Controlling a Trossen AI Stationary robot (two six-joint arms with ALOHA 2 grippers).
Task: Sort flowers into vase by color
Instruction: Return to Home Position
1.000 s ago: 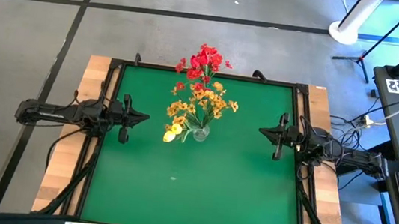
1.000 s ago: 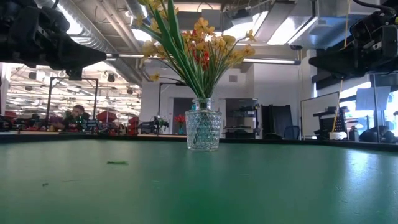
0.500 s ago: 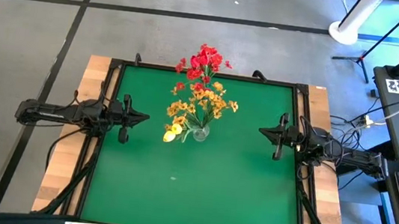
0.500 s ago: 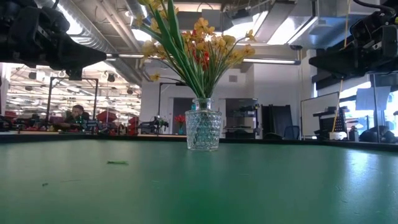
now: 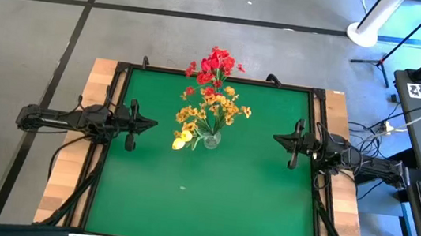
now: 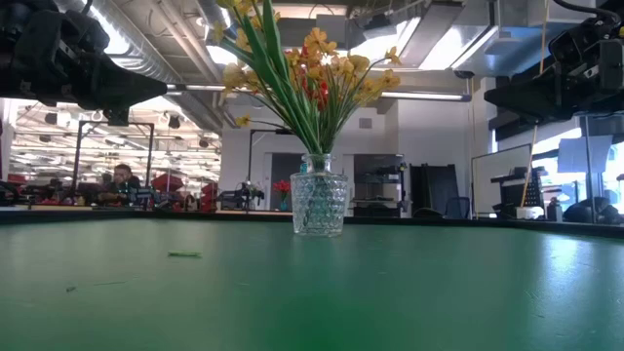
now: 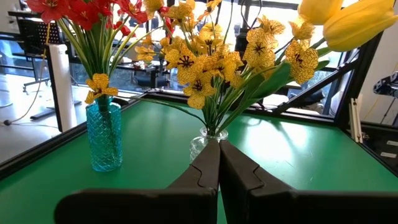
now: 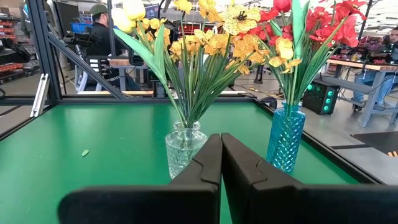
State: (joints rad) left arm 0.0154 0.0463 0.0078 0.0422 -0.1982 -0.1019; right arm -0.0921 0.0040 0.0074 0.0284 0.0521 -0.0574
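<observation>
Yellow-orange blossoms [image 5: 209, 114] with dark-veined petals crowded on thin green stems in the clear glass vase [image 6: 319, 203]. A smooth yellow tulip [image 7: 354, 22] leaned out of the same bunch toward the left arm's side. Red flowers [image 5: 217, 61] stood bunched in the blue textured vase [image 7: 104, 135], just beyond the clear one and nearer the table's far edge. We saw one yellow blossom by the blue vase's neck but could not tell which vase held its stem. Both vases stood upright on the green table [image 5: 224, 207]. A small green scrap [image 6: 183, 254] lay on the mat, well apart from them. The left gripper [image 5: 148, 124] hovered near the table's left edge and the right gripper [image 5: 276, 138] near its right. Each was well apart from the flowers, with its fingers pressed together on nothing.
</observation>
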